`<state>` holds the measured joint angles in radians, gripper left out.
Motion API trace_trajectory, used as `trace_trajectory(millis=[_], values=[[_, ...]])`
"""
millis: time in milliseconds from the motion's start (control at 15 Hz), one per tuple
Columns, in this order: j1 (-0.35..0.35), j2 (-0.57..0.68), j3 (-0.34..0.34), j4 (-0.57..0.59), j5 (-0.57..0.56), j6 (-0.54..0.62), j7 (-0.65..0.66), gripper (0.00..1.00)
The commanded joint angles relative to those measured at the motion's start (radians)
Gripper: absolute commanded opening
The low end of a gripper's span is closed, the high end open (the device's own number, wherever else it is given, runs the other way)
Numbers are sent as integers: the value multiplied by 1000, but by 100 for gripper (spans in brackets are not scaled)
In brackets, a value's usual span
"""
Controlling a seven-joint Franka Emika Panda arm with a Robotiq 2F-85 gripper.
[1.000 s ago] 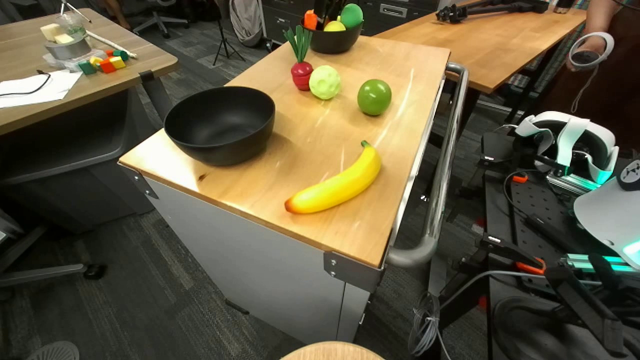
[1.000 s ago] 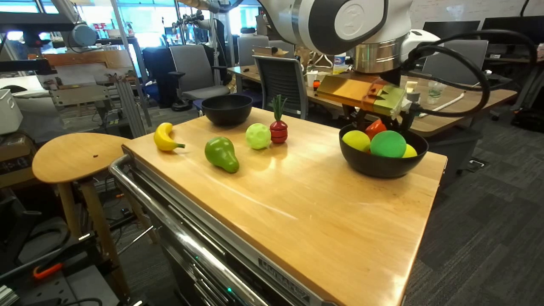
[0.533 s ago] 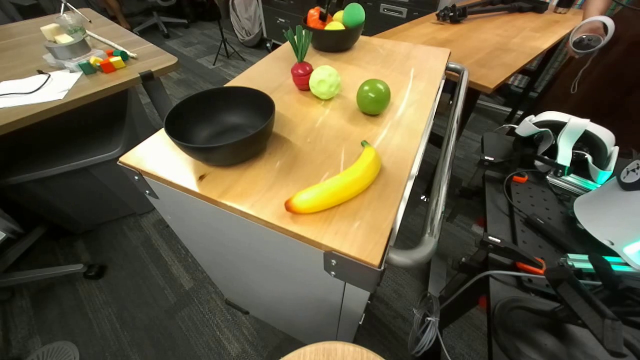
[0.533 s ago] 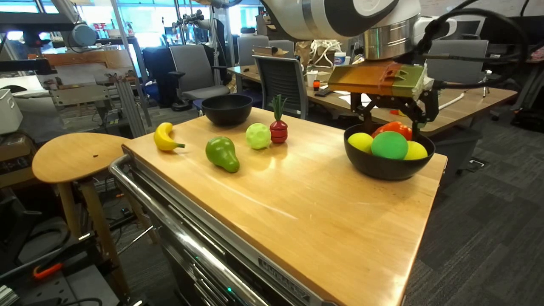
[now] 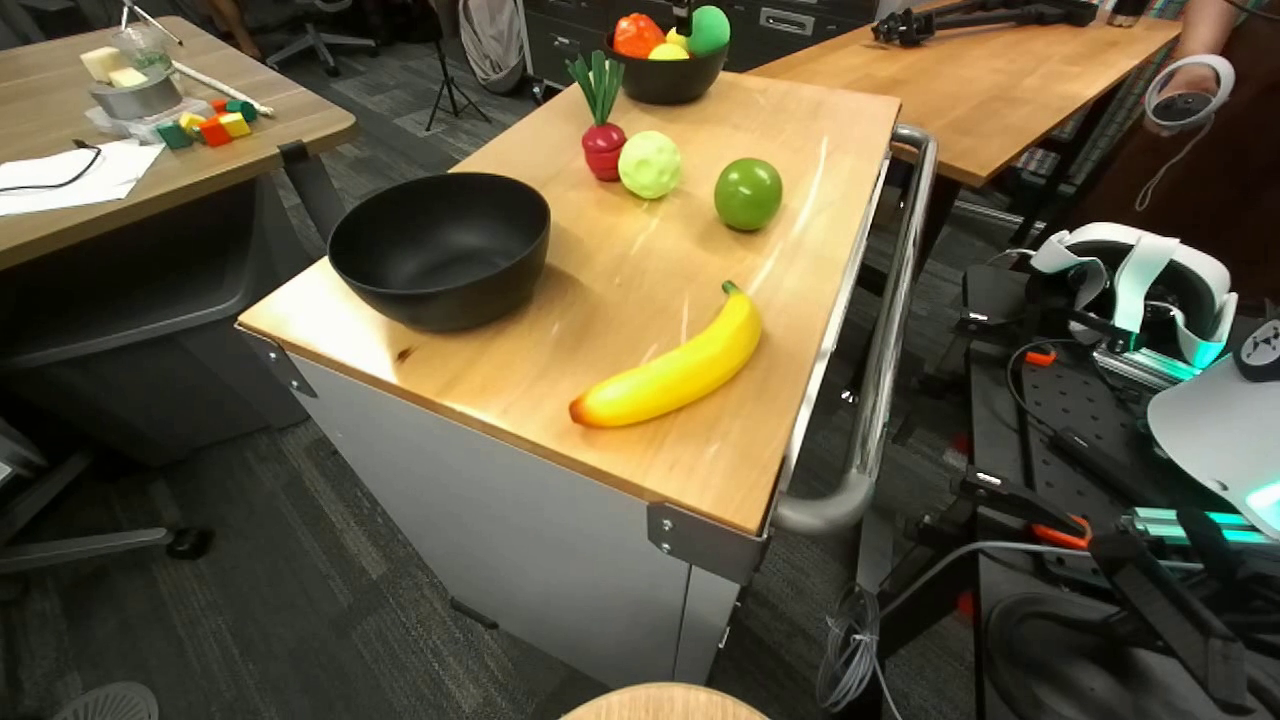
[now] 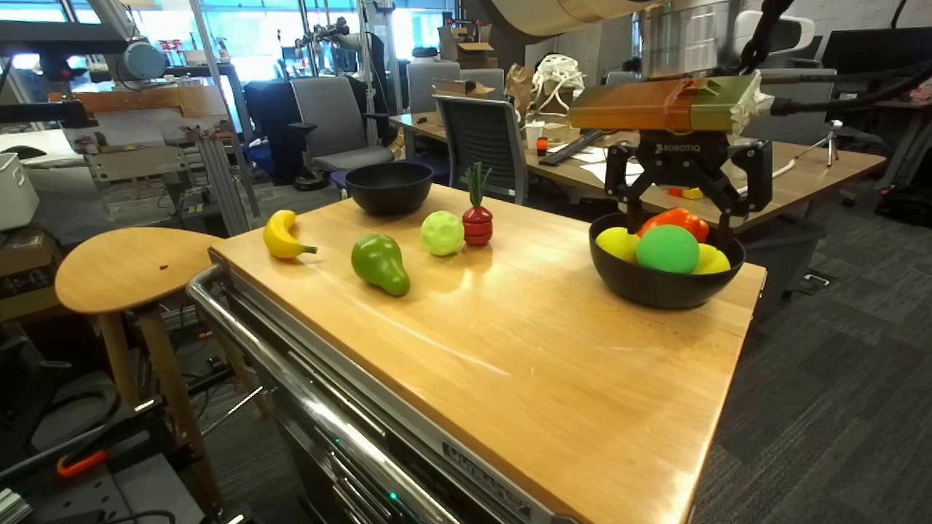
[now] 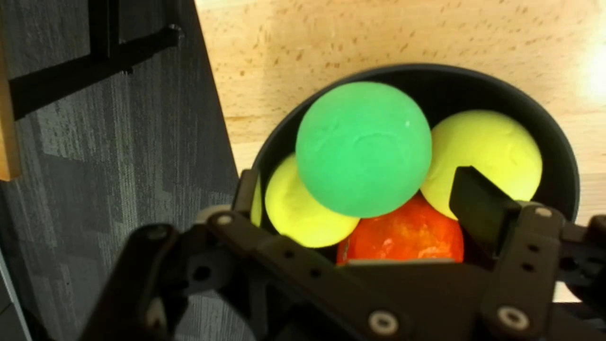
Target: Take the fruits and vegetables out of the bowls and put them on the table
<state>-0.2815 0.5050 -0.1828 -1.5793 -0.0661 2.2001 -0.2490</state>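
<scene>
Left of the full bowl (image 6: 659, 291) in an exterior view, the banana (image 6: 285, 236), the green pear (image 6: 380, 263), the pale green fruit (image 6: 442, 233) and the leafy red vegetable (image 6: 478, 225) already lie on the tabletop (image 6: 539, 342). Over the full bowl the tool (image 6: 678, 224) now hangs higher than a second ago and spread wide, gripping nothing, while inside sit a yellow fruit (image 6: 614, 243), the green ball (image 6: 668, 249), the red pepper (image 6: 673, 217) and another yellow fruit (image 6: 713, 260). So the red pepper's removal looks unfinished, and a fresh grip seems needed.

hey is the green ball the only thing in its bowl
No, in the wrist view two yellow pieces and the red pepper share the black bowl with the green ball.
</scene>
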Motion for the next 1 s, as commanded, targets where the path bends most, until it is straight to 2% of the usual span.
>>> trace_trajectory(millis=[0, 67, 467, 800, 933], values=[[-5, 26, 12, 44, -3, -44, 7, 100], [-3, 31, 12, 44, -6, -39, 13, 82], [-9, 1, 23, 18, 7, -65, -9, 36], [-26, -150, 77, -102, 74, -48, -140, 30], [-35, -236, 107, -196, 139, 8, -239, 30]])
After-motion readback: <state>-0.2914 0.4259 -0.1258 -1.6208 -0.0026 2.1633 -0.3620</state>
